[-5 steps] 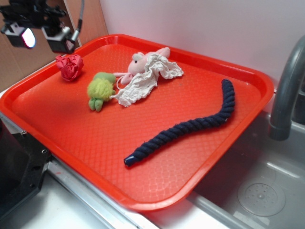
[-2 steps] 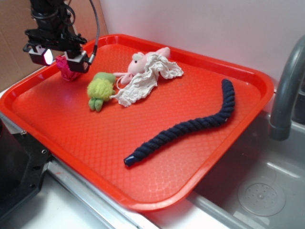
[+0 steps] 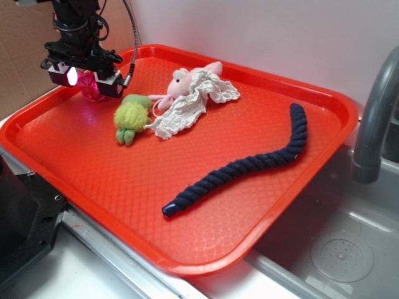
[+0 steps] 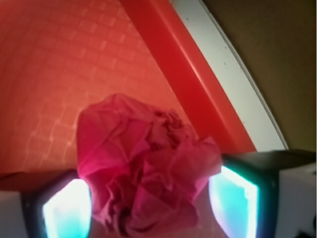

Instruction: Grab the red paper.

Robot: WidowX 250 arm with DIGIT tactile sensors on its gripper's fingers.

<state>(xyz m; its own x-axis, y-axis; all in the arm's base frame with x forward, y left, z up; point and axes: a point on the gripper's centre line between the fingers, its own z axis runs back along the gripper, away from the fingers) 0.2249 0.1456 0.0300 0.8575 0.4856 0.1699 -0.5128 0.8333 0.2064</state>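
The red paper [image 3: 91, 91], a crumpled crimson ball, lies in the far left corner of the orange-red tray [image 3: 93, 162]. My gripper [image 3: 87, 80] has come down over it and stands open, one finger on each side. In the wrist view the red paper [image 4: 148, 168] fills the gap of the gripper [image 4: 148, 208]. The lit left pad [image 4: 67, 208] and right pad [image 4: 233, 198] sit right at its edges. The upper part of the paper is hidden behind the gripper in the exterior view.
A green fuzzy toy [image 3: 131, 117] lies just right of the gripper. Beyond it are crumpled white paper [image 3: 187, 106] and a pink toy [image 3: 182, 80]. A dark blue rope [image 3: 249, 163] crosses the tray's right half. The tray rim [image 4: 198, 89] runs close behind the paper. A grey faucet [image 3: 374, 118] stands at right.
The gripper has come from the upper left, down and rightward, onto the red paper, which now sits between its open fingers. The paper and the other things have not moved.
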